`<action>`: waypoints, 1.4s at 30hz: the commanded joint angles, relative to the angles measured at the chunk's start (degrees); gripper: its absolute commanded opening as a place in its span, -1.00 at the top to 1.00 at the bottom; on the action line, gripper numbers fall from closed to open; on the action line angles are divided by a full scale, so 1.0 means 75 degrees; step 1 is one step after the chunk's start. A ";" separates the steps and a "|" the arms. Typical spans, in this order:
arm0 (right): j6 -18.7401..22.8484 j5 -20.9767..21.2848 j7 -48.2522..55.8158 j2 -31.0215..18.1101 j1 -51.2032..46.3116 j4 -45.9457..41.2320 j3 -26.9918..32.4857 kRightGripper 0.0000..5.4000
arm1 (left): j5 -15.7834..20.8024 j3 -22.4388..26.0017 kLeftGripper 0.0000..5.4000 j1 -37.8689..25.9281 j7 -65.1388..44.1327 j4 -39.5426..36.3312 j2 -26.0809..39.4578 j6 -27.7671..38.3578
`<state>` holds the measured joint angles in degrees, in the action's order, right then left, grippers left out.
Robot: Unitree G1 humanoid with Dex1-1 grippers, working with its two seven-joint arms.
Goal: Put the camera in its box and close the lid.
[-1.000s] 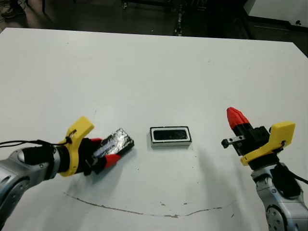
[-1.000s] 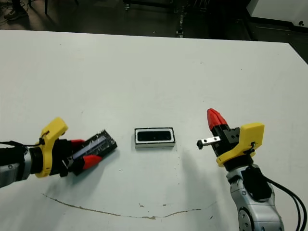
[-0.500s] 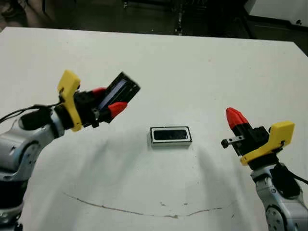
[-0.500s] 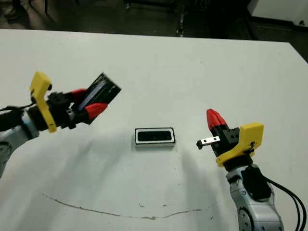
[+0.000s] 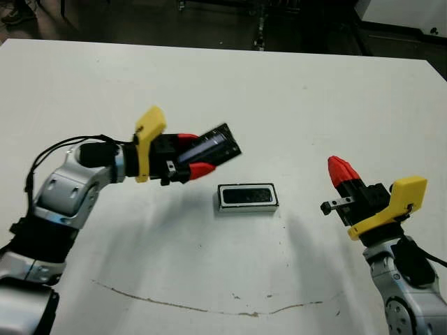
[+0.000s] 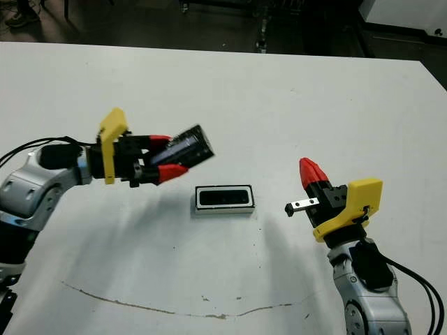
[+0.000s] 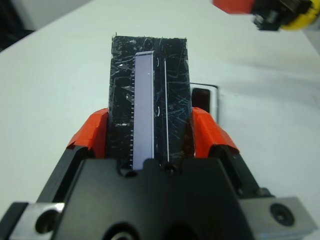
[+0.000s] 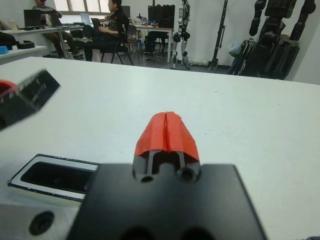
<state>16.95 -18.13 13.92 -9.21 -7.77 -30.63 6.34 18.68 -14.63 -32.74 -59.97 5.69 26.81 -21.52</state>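
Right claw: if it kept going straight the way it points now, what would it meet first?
Probably nothing. The right claw points over bare table; the box lies off to one side, though depth is unclear.

Left gripper [image 7: 150,127] clamping the black rectangular lid with a crinkly, shiny film surface [image 7: 148,95].

The red-tipped jaws are pressing on the lid's two long sides, holding it lengthwise above the white worktop [image 7: 60,80]. A pale grey strip is running down the lid's middle. Beyond its far right edge, a corner of the small white-rimmed box [image 7: 207,97] is peeking out, and part of the other red and yellow gripper [image 7: 262,11] is showing past that.
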 commanded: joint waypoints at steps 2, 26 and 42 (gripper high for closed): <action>0.0096 -0.0007 -0.0065 -0.0100 -0.0071 -0.0044 0.0069 1.00 | -0.0370 -0.0310 -0.18 -0.0260 -0.0398 0.0422 -0.0072 0.0262; 0.0083 -0.0122 0.0028 -0.0117 -0.0049 0.0005 0.0066 1.00 | -0.0971 -0.0699 -0.18 -0.0079 -0.0849 0.0793 -0.0295 0.0262; 0.0178 -0.0081 -0.0068 -0.0128 0.0023 -0.0018 0.0061 1.00 | -0.0965 -0.0887 -0.18 0.0091 -0.0886 0.1041 -0.0798 -0.0187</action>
<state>17.11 -18.51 13.87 -9.38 -7.50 -30.67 6.37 12.07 -19.71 -33.72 -66.46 12.64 21.67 -22.79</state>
